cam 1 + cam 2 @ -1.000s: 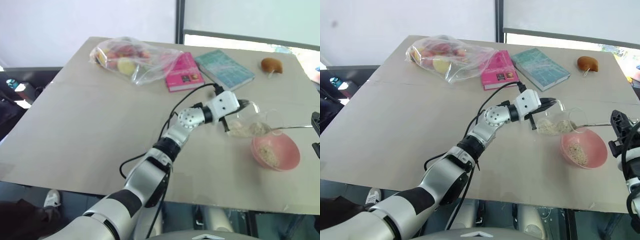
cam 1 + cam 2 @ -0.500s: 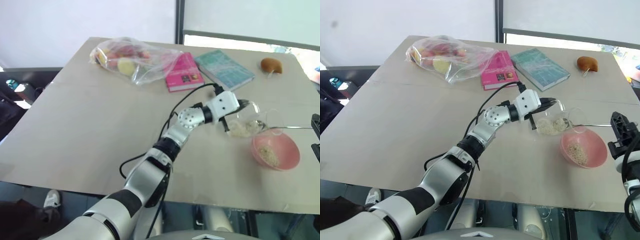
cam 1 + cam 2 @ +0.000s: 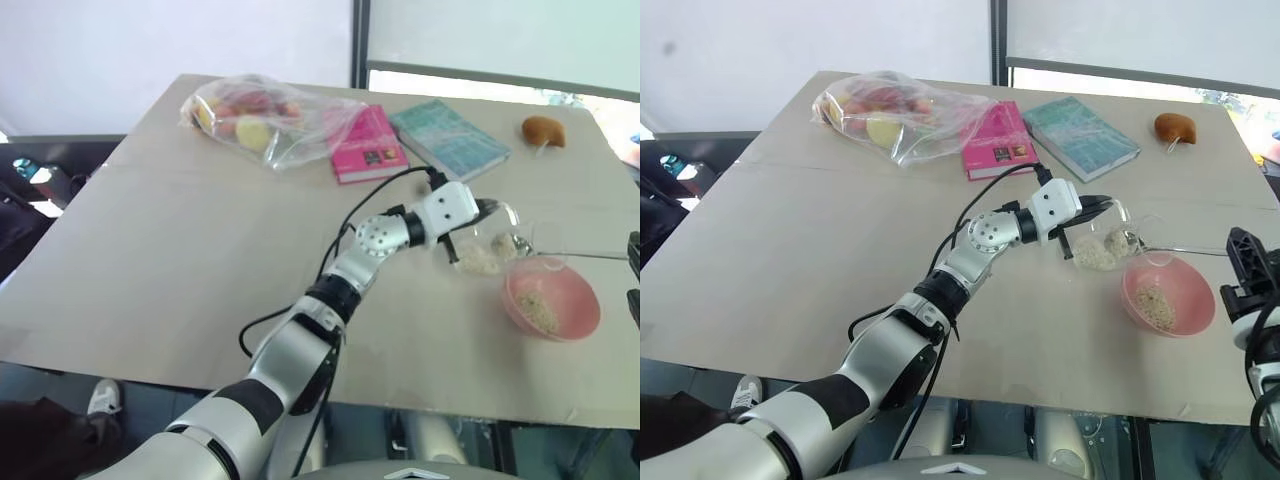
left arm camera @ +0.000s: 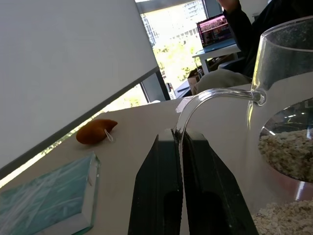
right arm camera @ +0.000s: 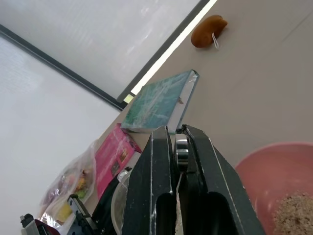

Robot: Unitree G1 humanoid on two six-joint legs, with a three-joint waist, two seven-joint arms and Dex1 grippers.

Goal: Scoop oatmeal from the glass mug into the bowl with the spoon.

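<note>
head views: a second ago the spoon (image 3: 1180,249) had its head inside the glass mug; now the head is still inside it, and the handle reaches across toward the right gripper (image 3: 1246,262) at the table's right edge. the mug, bowl and left arm have kept their places. the mug holds a heap of oatmeal (image 3: 1095,254); the pink bowl, just beside it, holds a smaller patch of the same flakes. left wrist view: the left gripper (image 4: 181,188) is clamped on the mug's clear handle, with oatmeal banked against the glass wall. right wrist view: the right gripper's fingers are pinched together on the spoon's silver handle, above the bowl's rim and its oatmeal. a teal book (image 5: 157,104), a pink book (image 5: 111,157) and a fruit bag (image 3: 262,116) lie beyond.
</note>
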